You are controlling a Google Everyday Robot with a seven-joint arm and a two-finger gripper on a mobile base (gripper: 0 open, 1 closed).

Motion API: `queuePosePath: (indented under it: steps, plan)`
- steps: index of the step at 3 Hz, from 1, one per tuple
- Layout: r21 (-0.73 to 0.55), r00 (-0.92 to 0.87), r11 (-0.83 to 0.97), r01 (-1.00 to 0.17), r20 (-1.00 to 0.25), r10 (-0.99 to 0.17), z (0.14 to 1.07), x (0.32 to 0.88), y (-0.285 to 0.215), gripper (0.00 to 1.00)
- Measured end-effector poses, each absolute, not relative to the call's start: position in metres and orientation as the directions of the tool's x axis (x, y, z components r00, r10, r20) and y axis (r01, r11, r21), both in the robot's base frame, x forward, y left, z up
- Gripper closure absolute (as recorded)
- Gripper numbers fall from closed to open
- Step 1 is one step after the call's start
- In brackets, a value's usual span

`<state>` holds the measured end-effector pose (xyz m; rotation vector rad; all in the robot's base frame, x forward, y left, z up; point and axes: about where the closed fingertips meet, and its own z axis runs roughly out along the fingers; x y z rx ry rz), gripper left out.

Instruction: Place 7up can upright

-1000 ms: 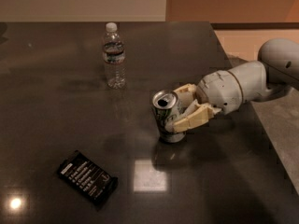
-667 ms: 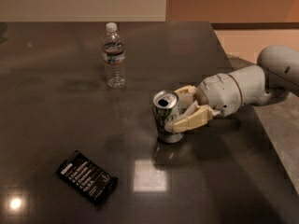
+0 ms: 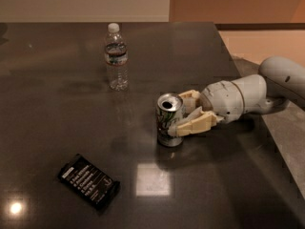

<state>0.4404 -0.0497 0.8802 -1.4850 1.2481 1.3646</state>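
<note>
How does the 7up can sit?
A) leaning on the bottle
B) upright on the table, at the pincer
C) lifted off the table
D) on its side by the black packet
B: the 7up can stands upright on the table, shiny top up, the pincer at its side.

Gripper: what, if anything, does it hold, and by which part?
The gripper holds nothing; it is opening beside the upright 7up can.
</note>
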Motion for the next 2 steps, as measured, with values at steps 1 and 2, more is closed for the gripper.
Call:
queuePosePath:
  steps: [1,2]
  plan:
    - [0.084,-0.044,-0.243,-0.966,-0.985,-0.166,0.8804,0.4408,-0.0479,0.00]
    - [0.084,-0.044,-0.243,-0.966,-0.985,-0.166,0.8804,0.4408,-0.0478,0.00]
